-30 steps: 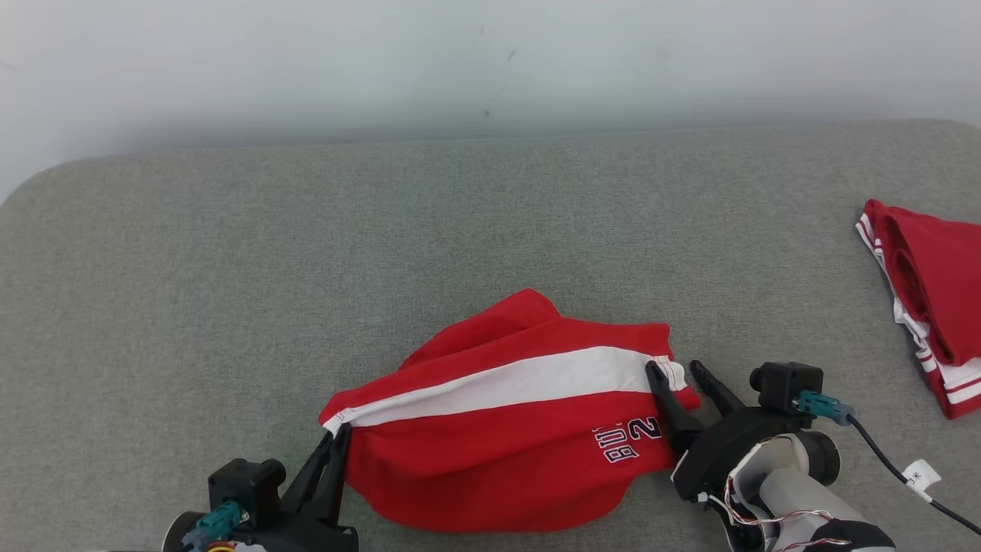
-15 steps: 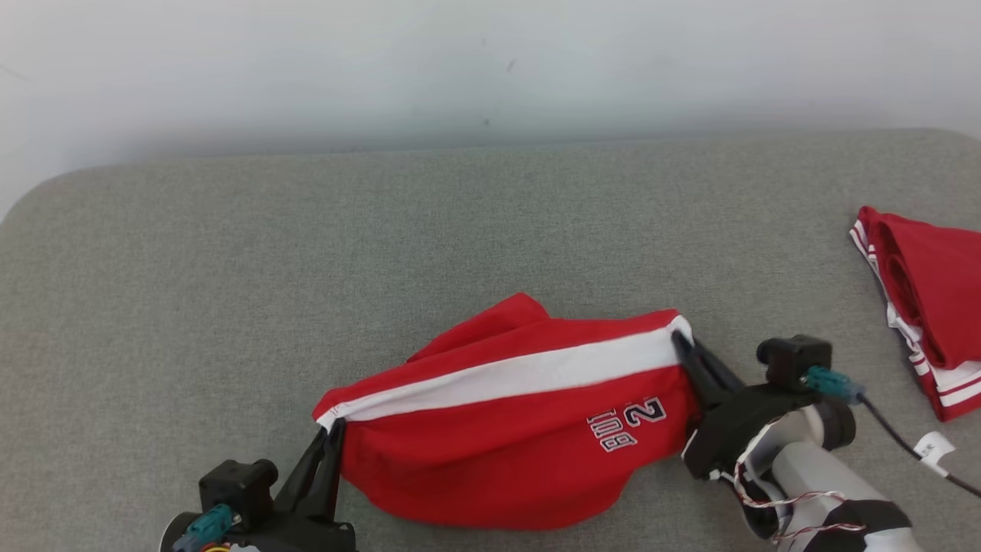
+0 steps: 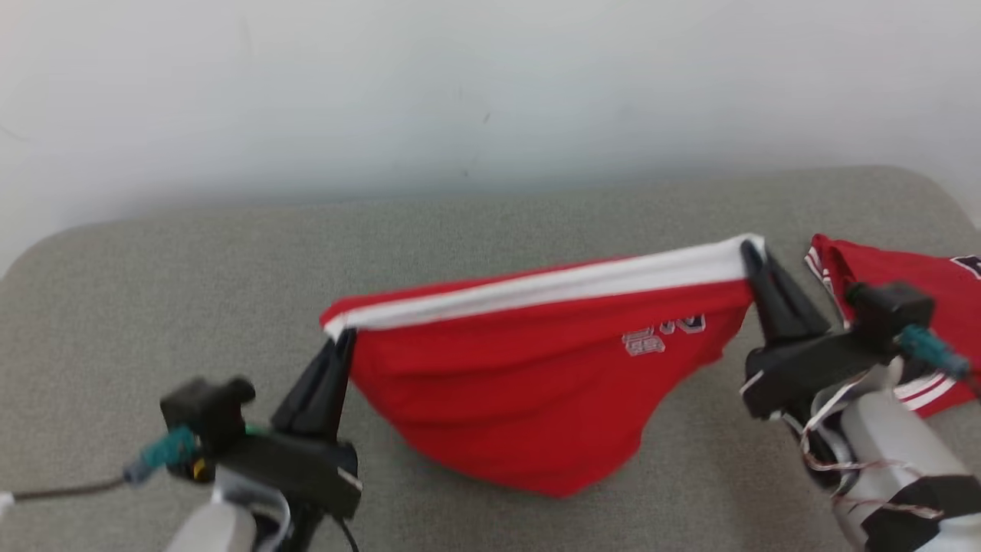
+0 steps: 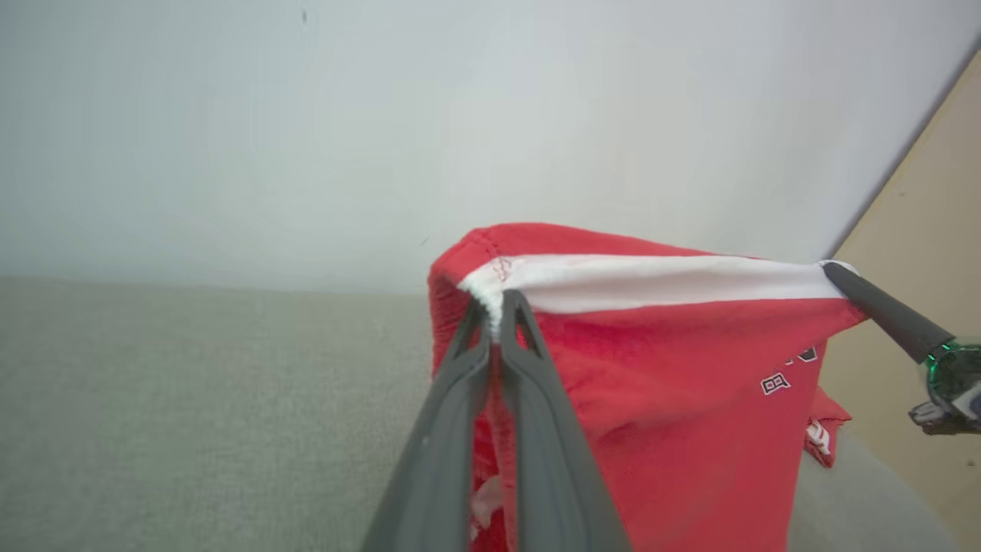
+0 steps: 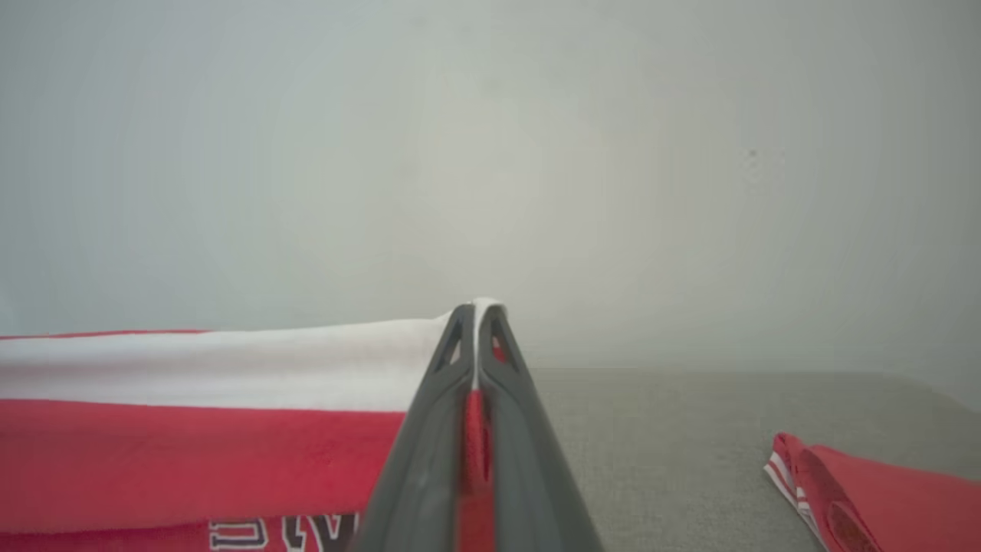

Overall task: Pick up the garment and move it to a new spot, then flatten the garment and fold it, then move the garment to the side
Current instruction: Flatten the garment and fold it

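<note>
head view: red garment (image 3: 536, 383) strung between the two arms above the grey fabric-covered desk (image 3: 191, 261), near its front middle. white band (image 3: 552, 284) along the top edge pulled into a nearly straight line, rising slightly toward the right. left fingers (image 3: 326, 387) pressed together, pinching the left end of that band. right fingers (image 3: 770, 299) likewise pressed together, pinching the right end, higher in the picture. red cloth hanging below the band in a loose belly, lowest near the middle; touching the desk or not, impossible to tell. white lettering (image 3: 663, 333) on the right part of the cloth, too blurred to read. second red garment (image 3: 904, 268) with white stripes lying on the desk at the right, behind the right fingers and apart from the held one. pale wall (image 3: 460, 92) beyond the desk.

left wrist view: tips closed on the seam at the band's corner, the other arm's finger at the far end of the band.

right wrist view: band's end caught between closed tips, red cloth visible in the slit between them.
</note>
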